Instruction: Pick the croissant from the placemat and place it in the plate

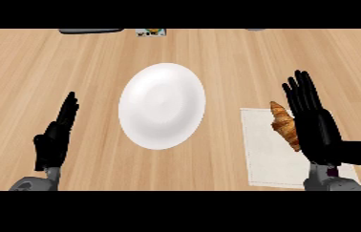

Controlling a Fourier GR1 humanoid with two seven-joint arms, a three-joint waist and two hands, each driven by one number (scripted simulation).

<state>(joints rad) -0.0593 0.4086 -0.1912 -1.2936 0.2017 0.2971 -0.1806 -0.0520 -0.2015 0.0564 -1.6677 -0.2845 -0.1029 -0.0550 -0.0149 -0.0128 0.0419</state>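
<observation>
We see the golden-brown crescent croissant [283, 125] lying on the pale rectangular cloth placemat [271, 154], its right side hidden by the black right hand [313, 126], whose fingers are straight and released. The white round plate [162, 105] sits mid-tabletop [211, 54] (light wood). The left hand [56, 138] rests open at lower left.
</observation>
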